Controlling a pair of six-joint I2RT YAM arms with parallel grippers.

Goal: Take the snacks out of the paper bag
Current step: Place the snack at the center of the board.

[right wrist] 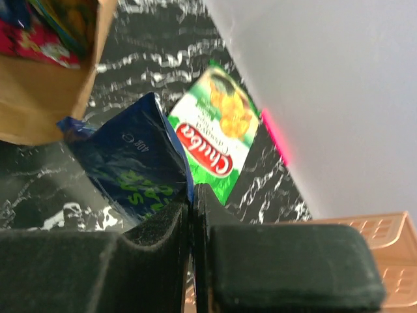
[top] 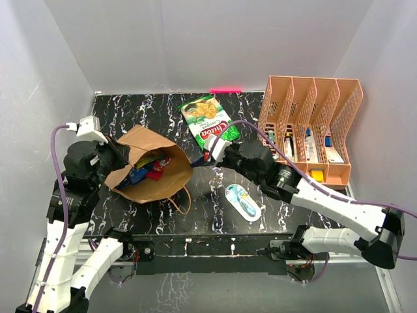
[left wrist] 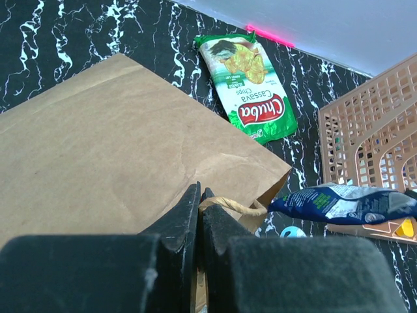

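A peach mesh organizer [top: 279, 104] stood at the far right of the black marbled table [top: 150, 107] — small boxes [top: 311, 147] in its compartments — while a white-and-teal oval blister pack [top: 243, 201] lay nearer the front and a pink strip [top: 225, 90] marked the back edge.

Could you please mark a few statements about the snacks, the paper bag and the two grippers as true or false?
1. The green chip bag lies on the table, outside the paper bag. True.
2. The paper bag stands upright. False: it lies on its side.
3. The right gripper is shut on a dark blue packet. True.
4. The paper bag is empty. False: red and blue packets show in its mouth.
5. The left gripper hangs open, away from the bag. False: it is shut on the paper bag's rim.
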